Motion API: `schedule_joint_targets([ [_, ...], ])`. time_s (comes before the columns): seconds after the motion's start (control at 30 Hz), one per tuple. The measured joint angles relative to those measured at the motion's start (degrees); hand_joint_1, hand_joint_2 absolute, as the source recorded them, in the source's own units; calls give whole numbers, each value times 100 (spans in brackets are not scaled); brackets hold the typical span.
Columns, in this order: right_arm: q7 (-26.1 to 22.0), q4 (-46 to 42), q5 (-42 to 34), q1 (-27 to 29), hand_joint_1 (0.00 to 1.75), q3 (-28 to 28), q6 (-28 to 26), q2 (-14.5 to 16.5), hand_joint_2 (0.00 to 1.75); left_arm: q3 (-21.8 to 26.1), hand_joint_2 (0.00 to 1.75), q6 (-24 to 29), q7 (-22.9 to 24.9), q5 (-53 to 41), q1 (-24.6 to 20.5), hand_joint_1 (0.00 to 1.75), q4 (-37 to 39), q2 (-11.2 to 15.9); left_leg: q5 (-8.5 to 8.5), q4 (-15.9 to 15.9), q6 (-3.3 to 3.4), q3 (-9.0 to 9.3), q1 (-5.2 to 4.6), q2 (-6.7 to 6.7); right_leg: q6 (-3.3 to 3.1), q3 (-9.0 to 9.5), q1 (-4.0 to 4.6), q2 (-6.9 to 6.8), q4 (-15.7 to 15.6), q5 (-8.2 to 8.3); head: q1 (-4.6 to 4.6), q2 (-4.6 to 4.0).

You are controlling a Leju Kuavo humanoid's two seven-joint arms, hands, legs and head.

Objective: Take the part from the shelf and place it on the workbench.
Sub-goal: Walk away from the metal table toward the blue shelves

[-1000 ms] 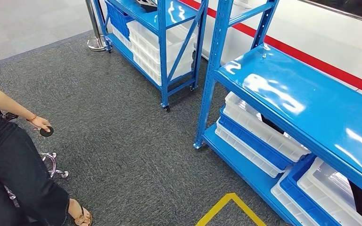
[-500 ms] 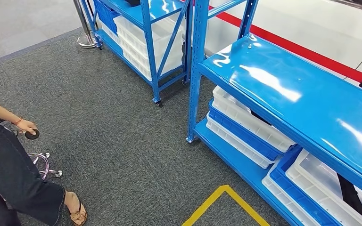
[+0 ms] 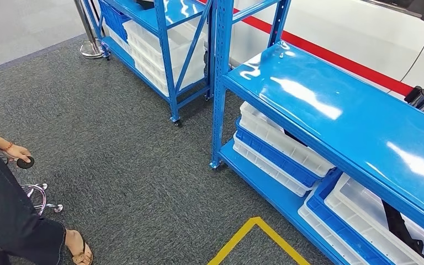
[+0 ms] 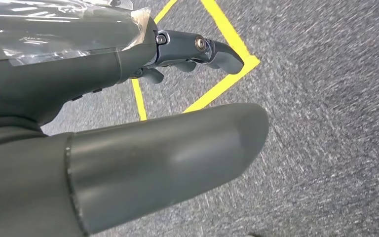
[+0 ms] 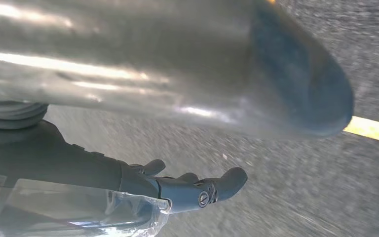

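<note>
We stand facing a blue steel shelf (image 3: 331, 118) whose glossy top board runs toward our right. Behind that board, at its far right end by the red barrier belt (image 3: 331, 55), stands a dark barrier post (image 3: 423, 98) with a shiny cap; it is not the piece we are meant to fetch. Under the top board, white and blue plastic bins (image 3: 279, 152) are stacked on the lower level, and a second blue rack (image 3: 160, 33) with more bins stands farther off. A yellow floor marking (image 3: 254, 234) lies on the grey carpet just in front of us. At our left a seated person's hand (image 3: 15, 153) holds a small black disc (image 3: 25, 163), well apart from the shelf.

Our left hand (image 4: 168, 64) hangs over the carpet near the yellow line, fingers (image 4: 212, 49) loosely extended and apart, grasping nothing. Our right hand (image 5: 177, 185) likewise hangs over the carpet, its fingers (image 5: 227, 180) released and empty.

We judge the step in hand to be the approach: nothing is picked up yet and no bench is in sight. The next move calls for squaring up to the shelf, closing in until the part is within reach, then raising the right hand over the board.
</note>
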Motion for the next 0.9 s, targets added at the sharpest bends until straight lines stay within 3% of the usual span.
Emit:
schedule_joint_targets([
  [0.07, 32, 0, -92, -2, 0, -86, -57, 47, 0, -43, 0, -38, -3, -37, -4, 0, 2, -1, 53, -58, 56, 18, 32, 21, 33, -163, -38, -4, 364, -200, 18, 0],
  [0.13, 68, 0, -177, -6, 0, -182, -103, 84, 0, -86, 0, -76, -4, -71, 1, 0, 4, 5, 65, -72, 70, 7, 35, 38, 64, -508, -111, -7, 1084, -517, 34, 0],
  [0.2, 109, 0, -232, 0, 0, -273, -120, 116, 0, -122, 0, -93, -4, -104, 7, 0, 7, 5, 62, -70, 58, 0, 49, 50, 158, -727, -203, -10, 1525, -635, 34, -1],
  [0.23, 122, 0, -244, 3, 0, -305, -120, 133, 0, -136, 0, -95, -9, -115, 8, 0, 8, 5, 58, -70, 40, 3, 62, 51, 237, -690, -250, -15, 1438, -562, 34, -1],
  [0.3, 107, 0, -256, -2, 0, -354, -117, 159, 0, -149, 0, -99, -31, -128, 8, 0, 8, 7, 43, -68, -27, 25, 93, 51, 419, -329, -346, -45, 676, -240, 35, -1],
  [0.33, 71, -1, -259, -8, 0, -375, -113, 170, 0, -152, 0, -104, -45, -132, 9, 0, 9, 10, 30, -66, -78, 37, 97, 50, 471, -149, -353, -58, 318, -106, 37, 0],
  [0.37, 12, -3, -263, -13, 0, -399, -109, 176, 0, -158, 0, -112, -60, -134, 8, 0, 9, 13, 22, -68, -131, 48, 99, 48, 473, -23, -345, -66, 74, -22, 31, 0],
  [0.47, -188, -14, -294, -28, 0, -486, -106, 155, 0, -197, 0, -148, -92, -145, 2, 0, 17, 3, 23, -101, -266, 74, 128, 44, 304, 18, -264, -53, -5, 12, 5, 0],
  [0.53, -246, -19, -305, -40, 0, -541, -106, 127, 0, -220, 0, -156, -104, -149, -7, 0, 24, -11, -71, 12, -294, 28, 157, 46, 178, 22, -264, -49, -28, 28, -11, 0],
  [0.57, -261, -21, -306, -45, 0, -564, -106, 113, 0, -231, 0, -157, -108, -150, -10, 0, 27, -17, -208, 228, -286, -77, 157, 45, 106, 27, -260, -50, -39, 33, -23, 0],
  [0.63, -277, -24, -309, -50, 0, -592, -106, 100, 0, -246, 0, -158, -110, -151, -8, 0, 32, -24, -575, 967, -246, -445, 125, 35, -4, 24, -201, -55, -39, 26, -46, 0],
  [0.67, -287, -24, -317, -51, 0, -602, -108, 99, 0, -248, 0, -158, -111, -152, -2, 0, 33, -25, -705, 1328, -226, -636, 103, 27, -38, 25, -159, -56, -38, 22, -49, 0],
  [0.7, -305, -24, -333, -51, 0, -615, -111, 99, 0, -248, 0, -159, -112, -152, 5, 0, 33, -24, -730, 1533, -197, -757, 76, 19, -59, 28, -118, -55, -37, 18, -50, 0],
  [0.73, -334, -24, -355, -51, 0, -633, -115, 99, 0, -248, 0, -161, -115, -152, 10, 0, 33, -23, -640, 1525, -153, -774, 43, 13, -74, 36, -81, -50, -37, 15, -51, 0],
  [0.77, -371, -25, -378, -52, 0, -659, -120, 97, 0, -248, 0, -164, -119, -152, 12, 0, 33, -24, -459, 1297, -99, -681, 9, 9, -81, 50, -52, -44, -36, 10, -51, 0],
  [0.83, -442, -25, -413, -62, 0, -720, -132, 99, 0, -249, 0, -168, -126, -149, 7, 0, 34, -19, -93, 555, 29, -331, -64, 4, -91, 76, -2, -32, -32, -2, -48, 0],
  [0.9, -492, -26, -436, -75, 0, -771, -160, 102, 0, -250, 0, -166, -128, -139, -3, 0, 34, -15, 37, 116, 80, -126, -119, 26, -81, 62, 29, -28, -26, -11, -44, -1],
])
